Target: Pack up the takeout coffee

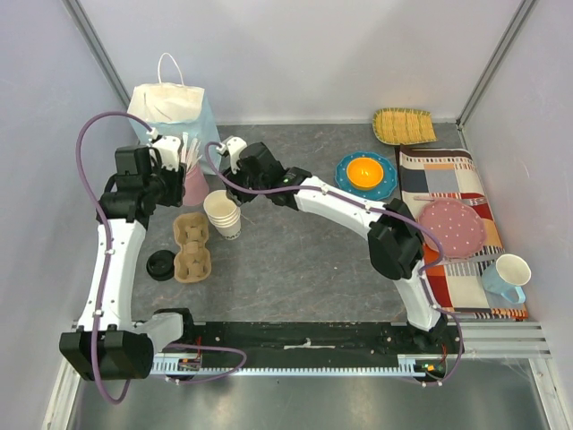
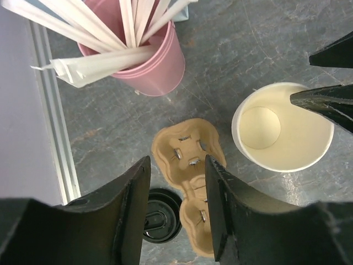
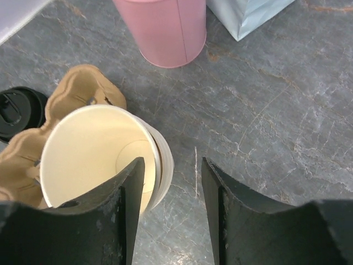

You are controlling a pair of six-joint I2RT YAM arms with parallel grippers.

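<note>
Left end effector (image 2: 177, 164) and right end effector (image 3: 172, 164) part-open, empty, grey mottled tabletop (image 1: 304, 260), pale enclosing walls (image 1: 313, 54)

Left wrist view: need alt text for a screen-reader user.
Open left gripper hovers over a cardboard carrier on a grey table, nothing between its fingers. The coffee's black lid sits left of the carrier, a pink cup of white sticks beyond it, a stack of empty paper cups to the right.

Even, diffuse overhead light, only faint soft shadows on the grey table (image 1: 304, 251); mild glare off its metal near edge; wrist views sharp at centre, near black fingers (image 2: 132, 215) dark, featureless, slightly soft.
</note>
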